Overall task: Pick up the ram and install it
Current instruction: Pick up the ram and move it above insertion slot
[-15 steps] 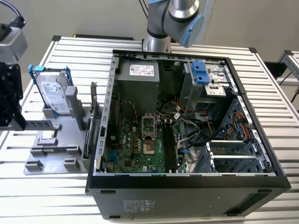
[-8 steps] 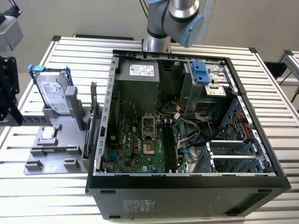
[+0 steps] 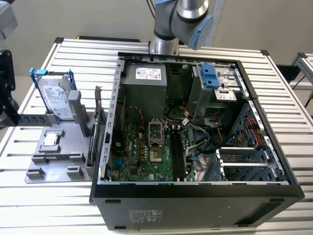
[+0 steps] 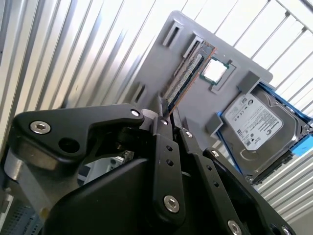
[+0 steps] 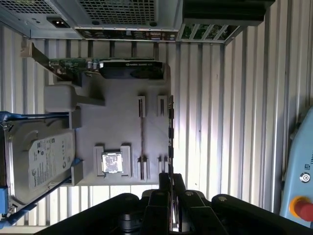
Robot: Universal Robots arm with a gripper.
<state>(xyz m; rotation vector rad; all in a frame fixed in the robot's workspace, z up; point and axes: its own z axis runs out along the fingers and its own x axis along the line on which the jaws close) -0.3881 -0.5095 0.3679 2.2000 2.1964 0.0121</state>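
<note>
because the ram (image 4: 188, 73) is light, stiff yet fragile and best pinched by its edges, the gripper (image 4: 165, 116) has its fingers (image 4: 162, 144) clenched on one end, the stick jutting toward the grey holder (image 3: 58, 157) at the exterior view's left.

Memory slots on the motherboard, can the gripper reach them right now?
Probably yes: the case lies open, nothing covers the memory slots, cables sit beside them. The gripper holds the ram.

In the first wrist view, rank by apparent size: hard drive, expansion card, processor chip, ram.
Largest: hard drive.
Then expansion card.
Unranked: processor chip and ram; the edge-on ram looks longer but far thinner.
</note>
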